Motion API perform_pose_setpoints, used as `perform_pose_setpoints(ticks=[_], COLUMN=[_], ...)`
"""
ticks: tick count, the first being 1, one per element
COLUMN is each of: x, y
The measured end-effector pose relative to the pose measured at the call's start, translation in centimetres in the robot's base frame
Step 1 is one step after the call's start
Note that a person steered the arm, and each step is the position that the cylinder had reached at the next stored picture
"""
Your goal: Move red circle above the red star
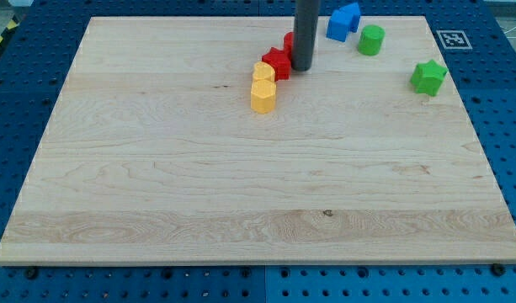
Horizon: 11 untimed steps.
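The red star (277, 64) lies near the view's top centre on the wooden board (241, 185). The red circle (289, 40) sits just above and right of it, mostly hidden behind the rod; only its left edge shows. My tip (301, 68) rests at the red star's right side, touching or nearly touching it. Two yellow blocks lie just left of and below the star: a small one (263, 71) and a hexagonal one (263, 96).
A blue block (343, 21) lies at the view's top, right of the rod. A green cylinder (371, 39) sits next to it. A green star (428, 77) lies near the right edge.
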State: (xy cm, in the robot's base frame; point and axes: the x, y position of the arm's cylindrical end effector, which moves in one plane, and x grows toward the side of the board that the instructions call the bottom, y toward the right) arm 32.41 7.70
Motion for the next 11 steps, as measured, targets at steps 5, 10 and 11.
perform_pose_setpoints(ticks=[5,10,11], x=[-2.9,-2.9,-2.9], y=[3.2,-2.6,-3.4])
